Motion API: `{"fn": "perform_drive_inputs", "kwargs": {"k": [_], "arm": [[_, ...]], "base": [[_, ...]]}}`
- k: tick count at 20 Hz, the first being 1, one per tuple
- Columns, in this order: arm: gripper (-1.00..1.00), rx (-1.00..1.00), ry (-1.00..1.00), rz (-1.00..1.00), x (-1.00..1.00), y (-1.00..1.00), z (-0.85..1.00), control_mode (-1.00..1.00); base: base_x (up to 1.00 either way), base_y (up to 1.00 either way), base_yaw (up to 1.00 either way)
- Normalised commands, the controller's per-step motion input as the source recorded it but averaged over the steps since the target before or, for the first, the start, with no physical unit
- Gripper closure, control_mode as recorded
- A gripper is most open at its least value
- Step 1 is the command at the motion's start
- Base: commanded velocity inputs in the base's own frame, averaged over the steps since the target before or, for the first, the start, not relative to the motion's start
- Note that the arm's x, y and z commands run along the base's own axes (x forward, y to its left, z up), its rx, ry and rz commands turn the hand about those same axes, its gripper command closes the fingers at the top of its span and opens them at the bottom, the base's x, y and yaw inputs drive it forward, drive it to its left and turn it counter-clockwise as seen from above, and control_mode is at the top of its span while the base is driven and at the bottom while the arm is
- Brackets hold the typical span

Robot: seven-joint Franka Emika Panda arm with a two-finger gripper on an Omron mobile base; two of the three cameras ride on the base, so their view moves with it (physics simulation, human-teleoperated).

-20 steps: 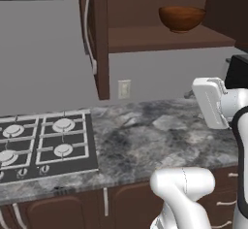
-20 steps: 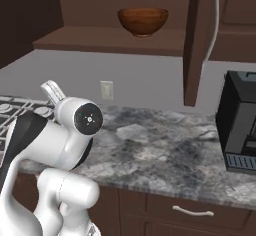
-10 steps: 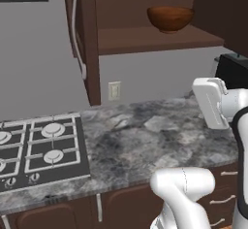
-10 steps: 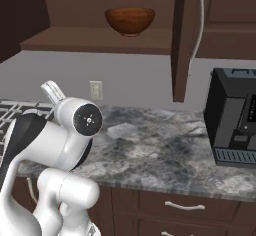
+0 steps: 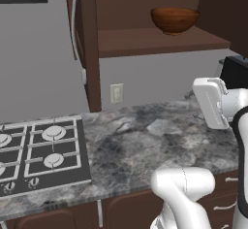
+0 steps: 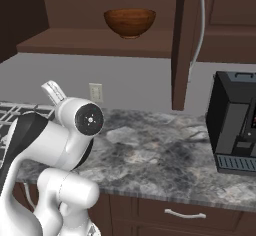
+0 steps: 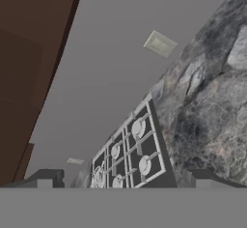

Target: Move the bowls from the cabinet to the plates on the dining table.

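Note:
A glossy reddish-brown wooden bowl [image 5: 174, 19] [image 6: 130, 22] stands upright on the inner shelf of the dark brown cabinet [image 5: 160, 41] [image 6: 95, 42], whose door [image 5: 89, 43] [image 6: 182, 45] hangs open. My arm [image 5: 213, 104] [image 6: 65, 140] is folded low over the counter, well below and short of the shelf. My gripper [image 7: 123, 181] is open with nothing between its fingertips [image 7: 43, 178], and it looks along the counter at the hob. The plates and the dining table are out of view.
A gas hob [image 5: 41, 150] [image 7: 130, 154] is set in the grey marbled counter [image 5: 145, 140] [image 6: 160, 155] at the left. A black coffee machine [image 6: 235, 122] stands at the counter's right. A wall outlet [image 5: 116, 93] [image 6: 95, 92] sits under the shelf.
The base has moved, so the whole scene has slid a little to the left in both base views. The arm keeps its folded pose and the gripper stays open.

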Motion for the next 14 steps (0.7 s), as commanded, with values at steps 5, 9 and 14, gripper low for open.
{"fn": "perform_drive_inputs", "kwargs": {"k": [5,9,14], "arm": [[-1.0,0.0,0.0,0.0,0.0,0.0,0.0,1.0],[-1.0,0.0,0.0,0.0,0.0,0.0,0.0,1.0],[-1.0,0.0,0.0,0.0,0.0,0.0,0.0,1.0]], "base": [[0.48,-0.05,0.08],[0.37,0.0,0.09],[0.26,0.01,0.05]]}}
